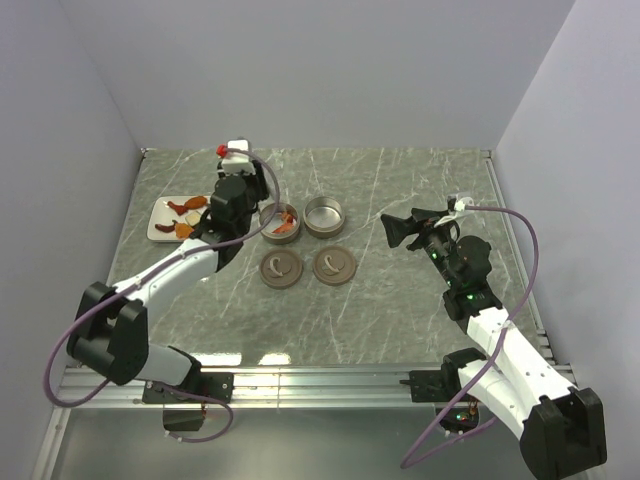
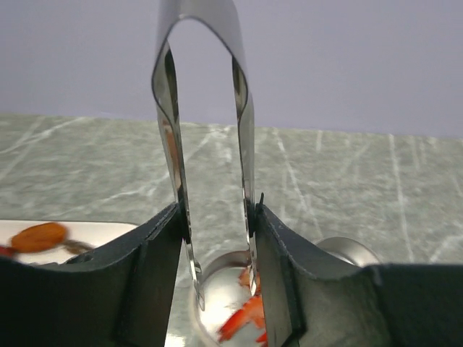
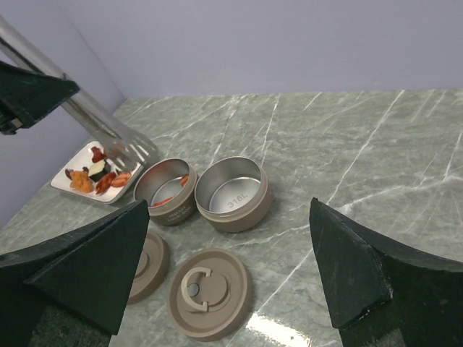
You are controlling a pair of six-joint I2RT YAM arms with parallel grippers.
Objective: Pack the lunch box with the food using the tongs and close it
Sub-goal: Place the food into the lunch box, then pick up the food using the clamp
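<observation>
My left gripper (image 2: 217, 217) is shut on the metal tongs (image 2: 246, 144), whose tips hang apart and empty over the left tin of the lunch box (image 2: 220, 256). Red-orange food (image 2: 246, 314) lies inside that tin (image 1: 268, 215). More food (image 1: 185, 215) sits on the white plate (image 1: 160, 222) to its left. The second tin (image 1: 325, 215) beside it holds nothing (image 3: 231, 194). My right gripper (image 3: 228, 204) stands open and empty, held above the table to the right of the tins (image 1: 400, 230).
Two brown lids (image 1: 280, 267) (image 1: 334, 265) lie flat on the marble table just in front of the tins. Walls close in the table at the back, left and right.
</observation>
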